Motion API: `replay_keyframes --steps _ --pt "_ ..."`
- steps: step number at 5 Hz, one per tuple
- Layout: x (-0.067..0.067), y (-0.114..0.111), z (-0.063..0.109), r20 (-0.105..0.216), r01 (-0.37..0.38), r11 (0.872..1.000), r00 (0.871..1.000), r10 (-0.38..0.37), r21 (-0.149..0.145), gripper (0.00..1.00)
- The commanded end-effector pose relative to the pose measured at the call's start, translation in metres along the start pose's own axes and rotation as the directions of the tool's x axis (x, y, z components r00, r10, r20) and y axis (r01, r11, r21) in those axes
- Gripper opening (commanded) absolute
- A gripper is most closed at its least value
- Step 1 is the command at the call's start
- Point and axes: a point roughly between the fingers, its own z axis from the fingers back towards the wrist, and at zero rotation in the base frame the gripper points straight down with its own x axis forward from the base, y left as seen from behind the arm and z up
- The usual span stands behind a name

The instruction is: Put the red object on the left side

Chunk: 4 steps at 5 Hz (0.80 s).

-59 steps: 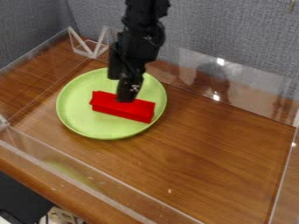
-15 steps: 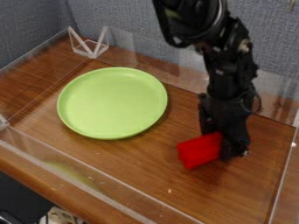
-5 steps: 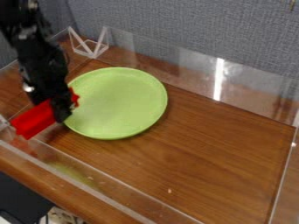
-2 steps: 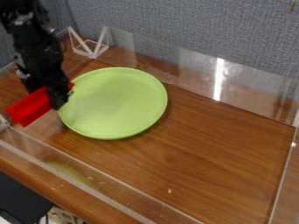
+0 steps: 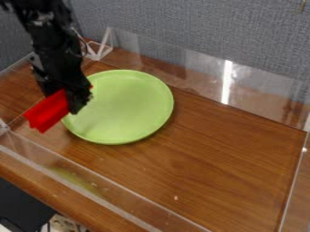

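Camera | red object (image 5: 47, 112): bright red matte rectangular block, tilted

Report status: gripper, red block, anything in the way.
Gripper shut on the red block, block tilted, at the left of the table. Green plate just beside it on the right. Nothing else close by.

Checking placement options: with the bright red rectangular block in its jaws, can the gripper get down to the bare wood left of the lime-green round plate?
Probably yes. The gripper holds the red block over bare wooden table left of the green plate; nothing lies beneath, though the clear wall is near.
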Motion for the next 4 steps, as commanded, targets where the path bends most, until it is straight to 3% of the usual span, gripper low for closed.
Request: replay_keyframes --steps 1,2,3,4 --pt "0.005 0.004 -0.009 0.013 -0.013 1.0 1.0 0.013 0.013 0.0" --pt "0.007 0.017 -0.015 0.012 -0.034 0.999 0.999 0.034 0.034 0.0" --pt "0.0 0.035 -0.012 0.007 -0.046 0.998 0.999 0.045 0.052 0.0" --pt "0.0 0.057 -0.017 -0.001 -0.065 0.997 0.998 0.065 0.048 0.0"
